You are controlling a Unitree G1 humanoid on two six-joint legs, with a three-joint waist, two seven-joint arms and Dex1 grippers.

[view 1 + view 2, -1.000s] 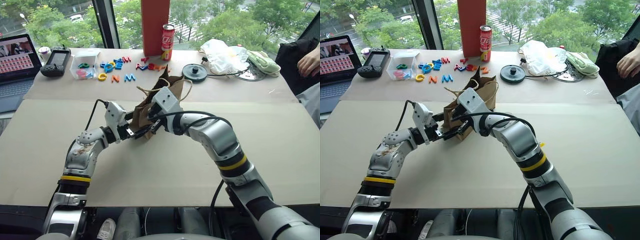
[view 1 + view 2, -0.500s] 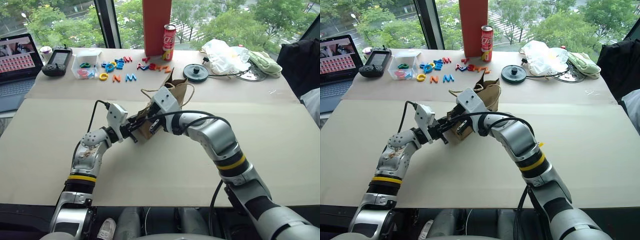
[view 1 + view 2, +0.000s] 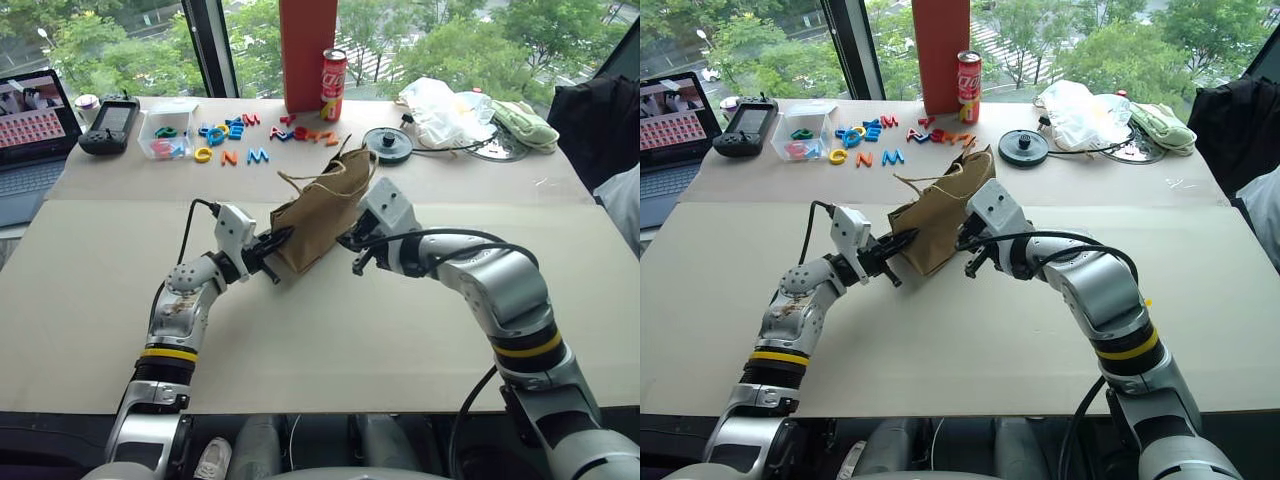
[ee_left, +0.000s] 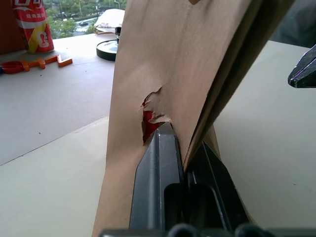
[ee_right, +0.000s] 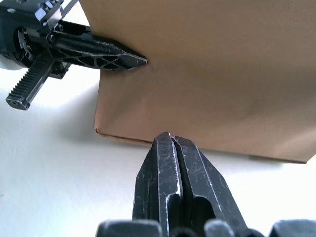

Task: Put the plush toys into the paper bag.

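Since one second ago, the right claw (image 3: 354, 262) has withdrawn from the paper bag (image 3: 318, 208) and hangs beside it, pinched empty. Left claw (image 3: 277, 246) has clamped the bag's left edge. The bag leans mid-desk (image 3: 120, 300). Red shows through a tear (image 4: 152, 109), probably the chili toy. Bag contents are hidden, so completion is unconfirmed.

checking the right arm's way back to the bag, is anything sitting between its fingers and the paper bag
Nothing visible does. The right gripper, fingers shut, points at the paper bag across bare tabletop. The left gripper is shut on the bag's other side.
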